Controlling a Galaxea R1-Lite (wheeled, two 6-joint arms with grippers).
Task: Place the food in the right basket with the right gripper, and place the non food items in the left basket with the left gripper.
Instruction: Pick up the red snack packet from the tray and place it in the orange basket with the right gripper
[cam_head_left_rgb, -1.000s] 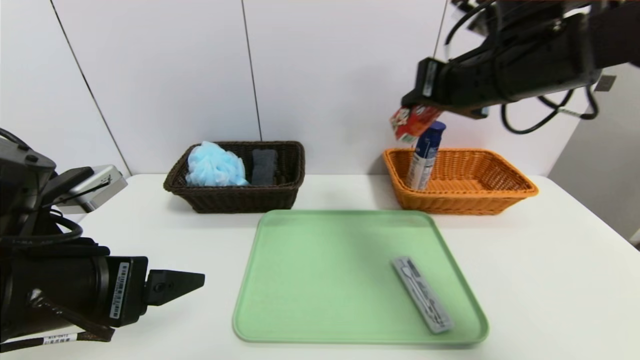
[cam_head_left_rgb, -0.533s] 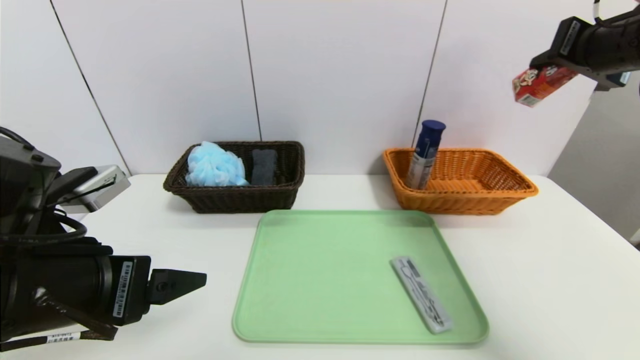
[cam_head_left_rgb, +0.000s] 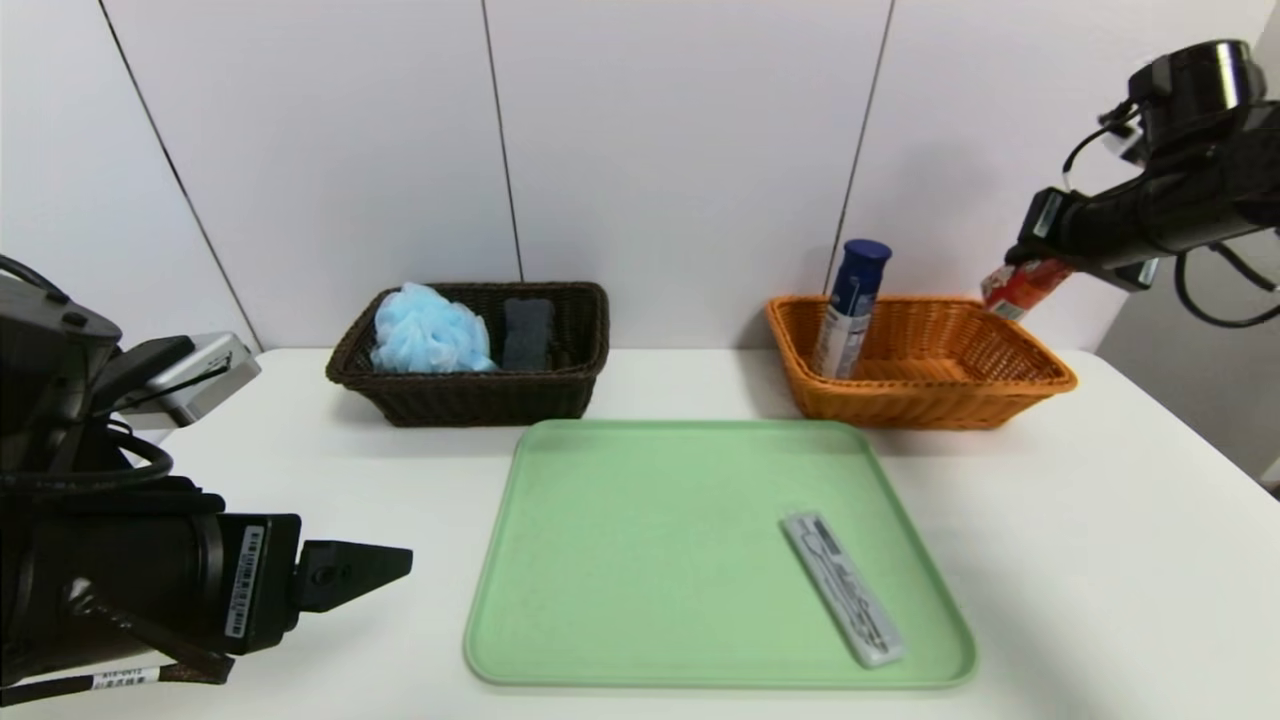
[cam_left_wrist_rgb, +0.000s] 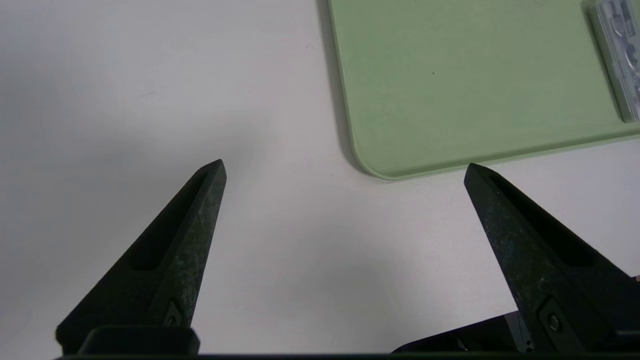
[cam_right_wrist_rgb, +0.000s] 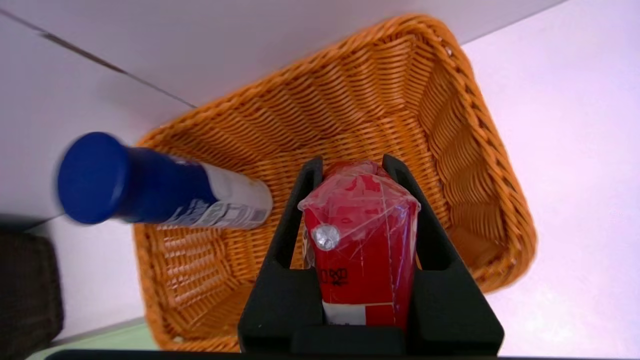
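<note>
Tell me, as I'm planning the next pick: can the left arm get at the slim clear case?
Probably yes: the left gripper is open and empty, and nothing stands between it and the case.

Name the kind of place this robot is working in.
Probably a robot test or training station, not a lived-in kitchen: plain white panels stand behind a white tabletop, and a green tray sits before two wicker baskets, one dark, one orange.

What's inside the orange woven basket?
A blue-capped cylindrical container stands tilted inside the orange woven basket. The right gripper holds a red plastic-wrapped package above it, hiding part of the basket's floor in the right wrist view.
</note>
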